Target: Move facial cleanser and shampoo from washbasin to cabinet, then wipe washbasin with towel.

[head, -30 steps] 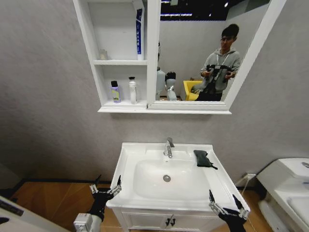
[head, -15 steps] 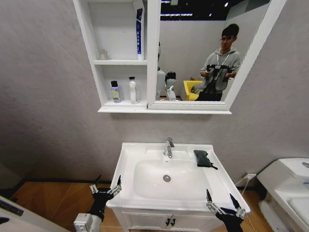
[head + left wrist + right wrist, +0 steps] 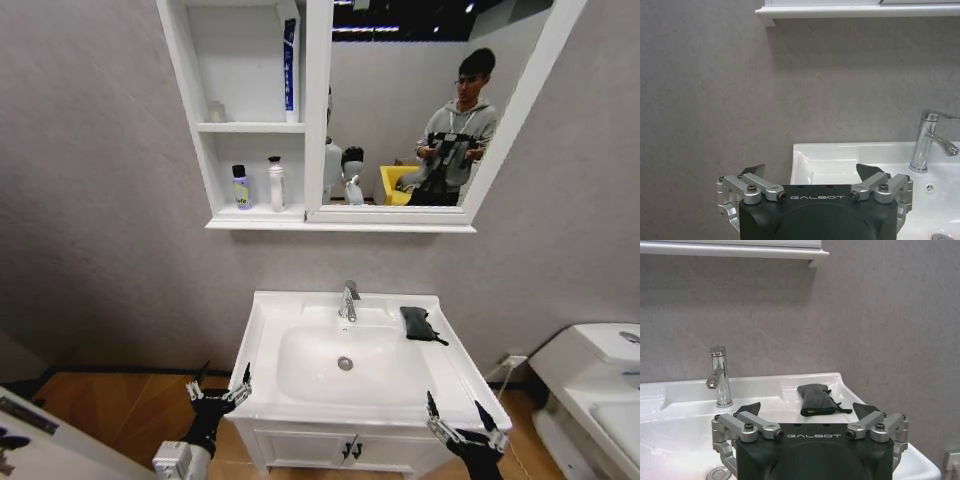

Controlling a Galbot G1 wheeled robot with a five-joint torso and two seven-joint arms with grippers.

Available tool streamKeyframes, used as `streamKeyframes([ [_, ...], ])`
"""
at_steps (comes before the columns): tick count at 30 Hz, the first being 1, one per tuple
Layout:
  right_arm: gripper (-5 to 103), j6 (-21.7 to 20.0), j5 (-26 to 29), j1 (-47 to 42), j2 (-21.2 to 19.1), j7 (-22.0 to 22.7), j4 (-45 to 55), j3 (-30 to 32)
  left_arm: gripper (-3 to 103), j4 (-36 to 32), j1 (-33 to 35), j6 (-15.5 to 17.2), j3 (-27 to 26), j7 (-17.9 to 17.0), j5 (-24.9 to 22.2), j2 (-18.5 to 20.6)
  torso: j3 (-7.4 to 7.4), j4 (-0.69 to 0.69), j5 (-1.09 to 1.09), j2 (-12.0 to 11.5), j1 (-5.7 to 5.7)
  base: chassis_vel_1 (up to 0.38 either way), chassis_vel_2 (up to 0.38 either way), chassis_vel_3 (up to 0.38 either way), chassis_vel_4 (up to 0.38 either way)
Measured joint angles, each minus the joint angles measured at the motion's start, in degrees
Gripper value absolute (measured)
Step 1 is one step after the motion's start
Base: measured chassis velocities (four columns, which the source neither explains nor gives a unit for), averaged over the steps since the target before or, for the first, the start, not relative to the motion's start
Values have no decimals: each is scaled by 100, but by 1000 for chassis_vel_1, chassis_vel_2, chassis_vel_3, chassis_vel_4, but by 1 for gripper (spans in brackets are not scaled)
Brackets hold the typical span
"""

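The washbasin sits against the grey wall, its chrome tap at the back rim and the round drain in the middle of the bowl. The towel, dark and folded, lies on the basin's back right corner, just beside the tap and clear of the bowl. Above the basin hangs the cabinet with its mirror. On the cabinet's lowest shelf, straight above the basin's left half, stand a small purple bottle and a white bottle side by side; a tall blue-and-white tube stands on the shelf above them, and something small and pale, too small to tell, sits near it.

The left gripper hangs at the basin's front left corner, its fingers spread apart and holding nothing. The right gripper is at the basin's front right corner, fingers likewise spread and empty. In the right wrist view the towel lies beyond the parted fingers, well apart from them, with the tap further along the basin's back rim. In the left wrist view the basin's left back corner and tap lie beyond the parted fingers
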Motion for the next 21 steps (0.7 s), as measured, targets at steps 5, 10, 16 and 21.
streamKeyframes([
  [5, 100, -2, 2, 1, 0, 1, -2, 0, 100, 0, 0, 0, 0, 0, 0, 0, -1, 0, -1, 1, -2, 223, -217, -211, 225],
  [10, 100, -5, 5, 3, -1, 3, -5, 1, 100, 0, 0, 0, 0, 0, 0, 0, -1, -1, -1, 1, -2, 272, -261, -271, 263],
  [16, 100, -6, 6, 3, -2, 3, -6, 1, 100, -1, 0, 0, 0, 0, 0, 0, 0, 0, 4, 0, -1, 320, -333, -317, 336],
  [21, 100, -6, 6, 3, -3, 3, -6, 1, 100, -1, 0, 0, 2, 0, 0, -1, 0, 2, 6, 1, -1, 360, -376, -369, 373],
])
